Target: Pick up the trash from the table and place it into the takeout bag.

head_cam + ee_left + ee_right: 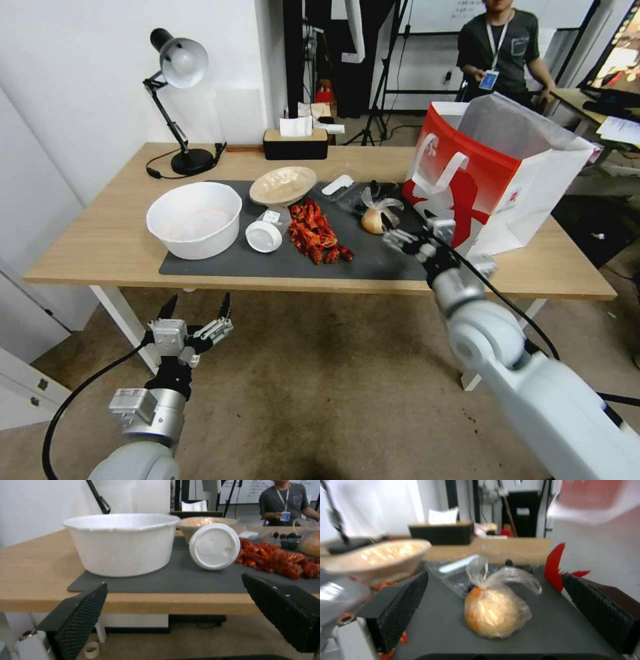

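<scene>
Hidden behind the right arm in the head view: the near edge of the grey mat at about 4 o'clock. Cut off at the wrist view's edge: the clear cup with white lid, a grey blur; sharper from the left wrist, lying on its side, lid outward. Hard to make out: dark items in a clear tray behind the knotted bag.

Right gripper over the mat, fingers spread wide apart, holding nothing, knotted clear bag resting on the mat between and just beyond them. From the head, same bag just at 11 o'clock of that gripper, touching neither finger.

Left gripper below the table edge, at 6 o'clock of the white tub, fingers apart, empty.

Red shells heaped mid-mat; beige bowl at their 11 o'clock. Takeout bag upright at the table's 3 o'clock end, mouth open, silvery lining visible from the head, a red-and-white blur from the right wrist.
</scene>
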